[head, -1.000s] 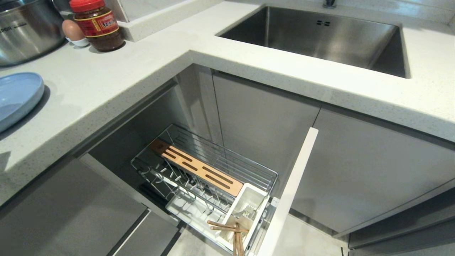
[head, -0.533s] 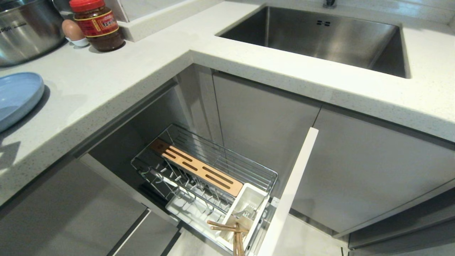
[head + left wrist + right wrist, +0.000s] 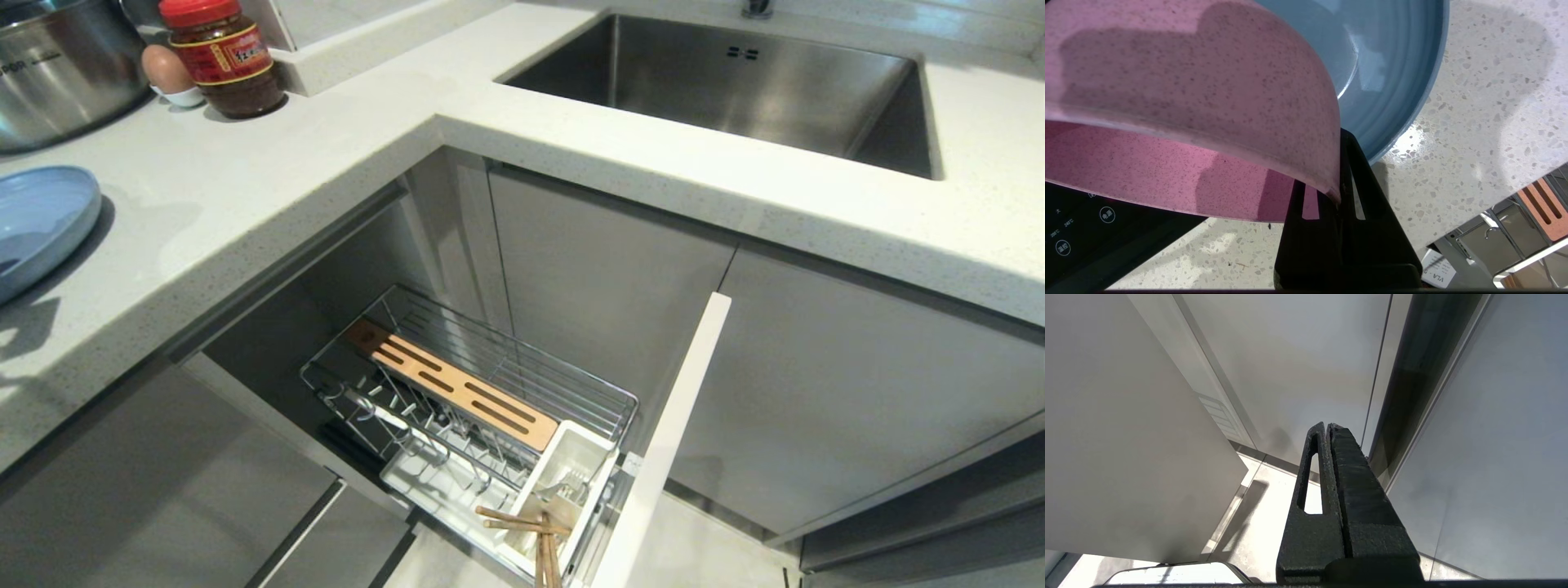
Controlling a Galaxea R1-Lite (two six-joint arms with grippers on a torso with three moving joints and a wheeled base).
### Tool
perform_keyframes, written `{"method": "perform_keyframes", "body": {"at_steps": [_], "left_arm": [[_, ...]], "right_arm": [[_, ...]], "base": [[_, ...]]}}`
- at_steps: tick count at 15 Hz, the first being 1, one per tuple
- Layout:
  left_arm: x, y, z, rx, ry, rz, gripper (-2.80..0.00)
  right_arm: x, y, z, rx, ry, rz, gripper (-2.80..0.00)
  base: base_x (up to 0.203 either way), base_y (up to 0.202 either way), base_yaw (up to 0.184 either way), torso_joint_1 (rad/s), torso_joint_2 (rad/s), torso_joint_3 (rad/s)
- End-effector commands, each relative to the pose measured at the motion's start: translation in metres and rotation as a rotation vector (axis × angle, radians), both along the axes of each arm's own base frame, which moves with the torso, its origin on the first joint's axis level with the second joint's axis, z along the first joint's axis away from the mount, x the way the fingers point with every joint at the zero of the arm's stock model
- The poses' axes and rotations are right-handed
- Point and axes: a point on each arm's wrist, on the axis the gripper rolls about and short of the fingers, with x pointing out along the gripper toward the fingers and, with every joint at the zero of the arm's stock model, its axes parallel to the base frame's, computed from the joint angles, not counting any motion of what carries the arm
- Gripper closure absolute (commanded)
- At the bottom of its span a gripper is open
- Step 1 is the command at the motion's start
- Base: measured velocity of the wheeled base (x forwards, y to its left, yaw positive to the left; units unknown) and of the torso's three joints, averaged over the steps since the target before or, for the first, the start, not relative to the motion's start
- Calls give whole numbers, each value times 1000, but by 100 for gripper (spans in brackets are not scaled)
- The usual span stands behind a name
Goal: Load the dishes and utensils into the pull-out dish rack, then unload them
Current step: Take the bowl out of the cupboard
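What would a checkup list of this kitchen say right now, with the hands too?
Surface: speckled white counter, with a blue plate on it.
Job's things: pink bowl pinched by its rim in the left hand, above the counter beside the plate. Chopsticks and fork sit in the white cup of the pulled-out dish rack.
Clutter: steel pot, red-lidded jar, egg.
Hands: left shut on the bowl; right hand shut, empty, down by cabinet doors.
Cables: nothing seen.
Surroundings: steel sink, grey cabinets, a dark cooktop panel.
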Motion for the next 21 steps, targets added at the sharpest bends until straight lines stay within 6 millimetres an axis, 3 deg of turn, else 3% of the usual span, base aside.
{"method": "perform_keyframes", "body": {"at_steps": [1, 18, 19, 21], "left_arm": [[4, 1, -2, -2, 19, 7, 0], [16, 6, -8, -3, 49, 23, 0], [16, 6, -8, -2, 49, 24, -280], [16, 7, -8, -2, 49, 27, -280]], "right_arm": [[0, 0, 0, 1, -5, 0, 0], [0, 0, 0, 1, -5, 0, 0], [0, 0, 0, 1, -5, 0, 0], [0, 0, 0, 1, -5, 0, 0]], "base": [[0, 0, 0, 0, 0, 0], [0, 0, 0, 0, 0, 0], [0, 0, 0, 0, 0, 0], [0, 0, 0, 0, 0, 0]]}}
